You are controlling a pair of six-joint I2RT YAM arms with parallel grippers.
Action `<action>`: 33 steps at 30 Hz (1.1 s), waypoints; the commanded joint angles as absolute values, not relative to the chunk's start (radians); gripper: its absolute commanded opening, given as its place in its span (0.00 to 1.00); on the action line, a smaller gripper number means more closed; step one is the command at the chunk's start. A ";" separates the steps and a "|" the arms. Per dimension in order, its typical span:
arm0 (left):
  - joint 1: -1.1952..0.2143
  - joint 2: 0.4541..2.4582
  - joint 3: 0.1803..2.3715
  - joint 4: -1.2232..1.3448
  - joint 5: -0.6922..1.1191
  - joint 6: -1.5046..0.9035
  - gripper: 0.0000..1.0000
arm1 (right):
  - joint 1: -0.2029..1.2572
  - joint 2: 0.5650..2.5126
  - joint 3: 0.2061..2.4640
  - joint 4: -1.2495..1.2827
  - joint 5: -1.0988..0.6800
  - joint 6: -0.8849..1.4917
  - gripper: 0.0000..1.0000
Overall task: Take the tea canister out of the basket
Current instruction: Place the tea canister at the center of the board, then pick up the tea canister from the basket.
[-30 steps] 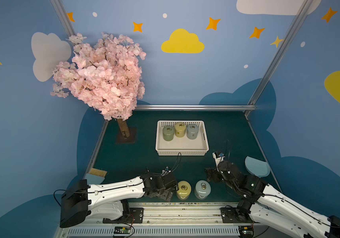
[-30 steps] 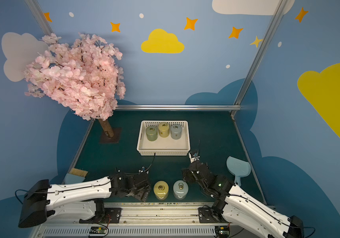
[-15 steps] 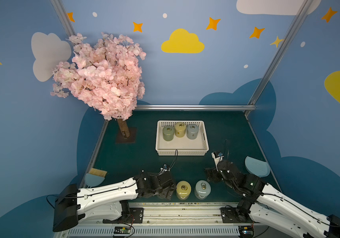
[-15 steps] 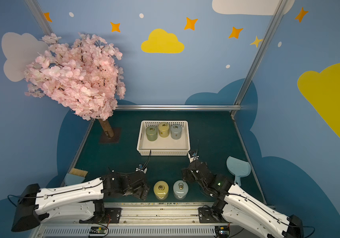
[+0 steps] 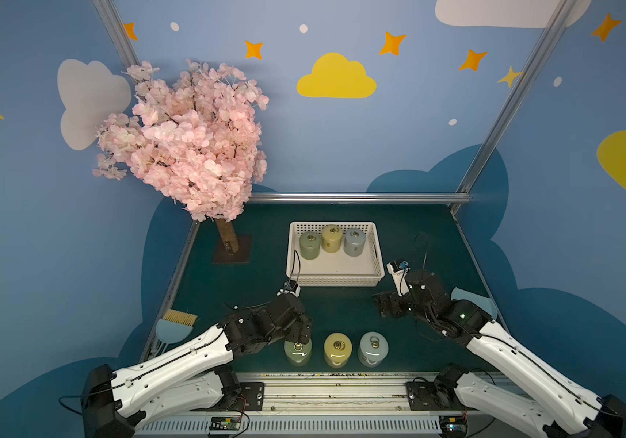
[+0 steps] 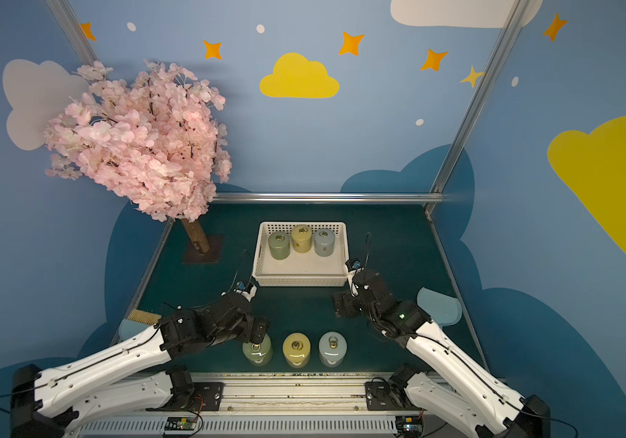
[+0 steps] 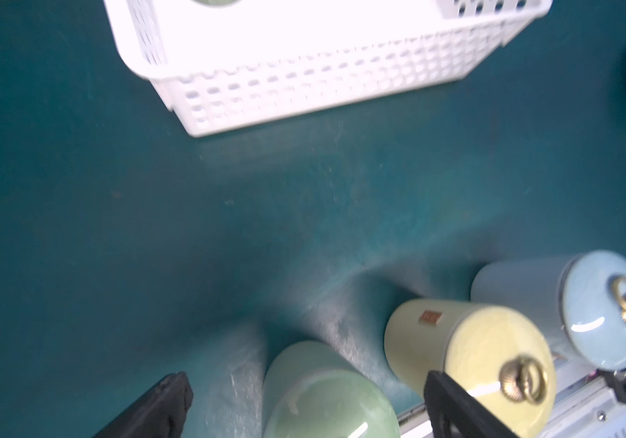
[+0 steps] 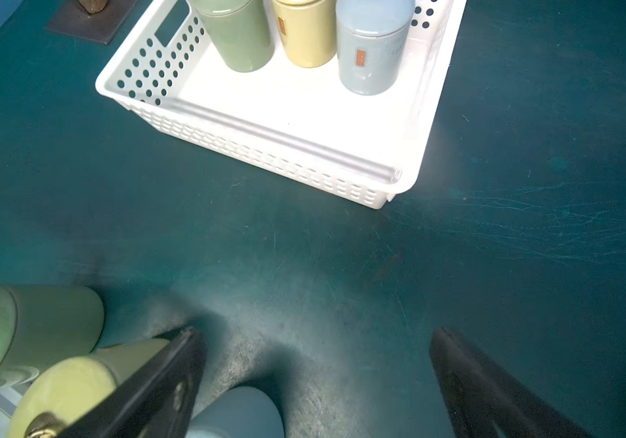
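The white basket (image 5: 336, 280) sits mid-way across the green worktop (image 5: 342, 307). Three lidded tins stand upright in a row along its far wall: the green canister (image 5: 309, 245), the yellow canister (image 5: 331, 239) and the blue canister (image 5: 354, 242). Down by the front edge, well apart from the basket, three more stand in a row: the front green canister (image 5: 298, 350), the front yellow canister (image 5: 337, 349) and the front blue canister (image 5: 373, 348). The left hand (image 7: 305, 379) hangs low at the front green canister with its jaws spread wide on either side, clear of the tin and gripping nothing. The right hand (image 8: 315, 333) is also wide open and empty, over bare worktop between the basket's near right corner and the front row.
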State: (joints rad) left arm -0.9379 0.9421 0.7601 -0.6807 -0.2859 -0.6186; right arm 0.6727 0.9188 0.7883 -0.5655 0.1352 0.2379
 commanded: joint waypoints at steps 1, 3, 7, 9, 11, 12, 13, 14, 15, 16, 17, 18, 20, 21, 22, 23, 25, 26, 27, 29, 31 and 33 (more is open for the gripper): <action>-0.873 0.917 0.740 -0.586 -0.261 -0.524 1.00 | 0.609 0.967 0.847 -0.571 0.048 0.183 0.98; -0.827 0.908 0.724 -0.535 -0.241 -0.489 1.00 | 0.575 1.002 0.875 -0.569 0.028 0.167 0.98; -0.748 0.899 0.691 -0.415 -0.197 -0.418 1.00 | 0.514 1.083 0.934 -0.560 -0.012 0.138 0.98; -0.725 0.896 0.672 -0.349 -0.188 -0.383 1.00 | 0.491 1.126 0.961 -0.550 -0.025 0.129 0.98; -0.714 0.891 0.652 -0.298 -0.202 -0.349 1.00 | 0.473 1.171 0.990 -0.542 -0.039 0.120 0.99; -0.709 0.887 0.641 -0.274 -0.210 -0.330 1.00 | 0.465 1.196 1.006 -0.537 -0.043 0.116 0.98; -0.708 0.882 0.632 -0.258 -0.219 -0.315 1.00 | 0.459 1.217 1.021 -0.536 -0.044 0.115 0.98; -0.708 0.874 0.613 -0.232 -0.227 -0.300 1.00 | 0.455 1.241 1.040 -0.535 -0.046 0.112 0.98; -0.706 0.865 0.594 -0.202 -0.231 -0.288 1.00 | 0.450 1.267 1.058 -0.534 -0.045 0.109 0.98; -0.707 0.854 0.574 -0.177 -0.238 -0.280 1.00 | 0.446 1.288 1.074 -0.534 -0.043 0.106 0.98; -0.707 0.840 0.549 -0.147 -0.245 -0.271 1.00 | 0.442 1.312 1.093 -0.534 -0.041 0.103 0.99; -0.707 0.826 0.526 -0.123 -0.251 -0.259 1.00 | 0.440 1.333 1.109 -0.534 -0.041 0.100 0.98; -0.707 0.802 0.490 -0.081 -0.262 -0.226 1.00 | 0.435 1.373 1.140 -0.531 -0.043 0.097 0.98; -0.707 0.791 0.474 -0.071 -0.269 -0.214 1.00 | 0.435 1.395 1.155 -0.530 -0.041 0.090 0.98; -0.707 0.784 0.464 -0.060 -0.272 -0.202 1.00 | 0.434 1.413 1.170 -0.528 -0.039 0.088 0.98; -0.706 0.773 0.450 -0.048 -0.275 -0.193 1.00 | 0.434 1.437 1.188 -0.529 -0.037 0.085 0.98; -0.706 0.750 0.425 -0.031 -0.289 -0.180 1.00 | 0.433 1.477 1.222 -0.529 -0.029 0.081 0.98; -0.706 0.734 0.417 -0.033 -0.302 -0.177 1.00 | 0.433 1.498 1.240 -0.529 -0.025 0.079 0.98; -0.707 0.715 0.413 -0.042 -0.313 -0.175 1.00 | 0.432 1.519 1.260 -0.531 -0.022 0.077 0.98; -0.707 0.682 0.392 -0.038 -0.322 -0.174 1.00 | 0.433 1.559 1.295 -0.532 -0.015 0.072 0.98; -0.707 0.657 0.368 -0.019 -0.315 -0.170 1.00 | 0.433 1.603 1.335 -0.537 -0.007 0.069 0.98; -0.707 0.646 0.361 -0.018 -0.316 -0.167 1.00 | 0.433 1.646 1.378 -0.551 0.000 0.065 0.98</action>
State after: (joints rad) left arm -0.7105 0.6613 0.3729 -0.0555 -0.2985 -0.1894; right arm 0.4355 1.6062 1.3224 -0.5404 -0.0162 0.0818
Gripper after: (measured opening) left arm 0.999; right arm 0.982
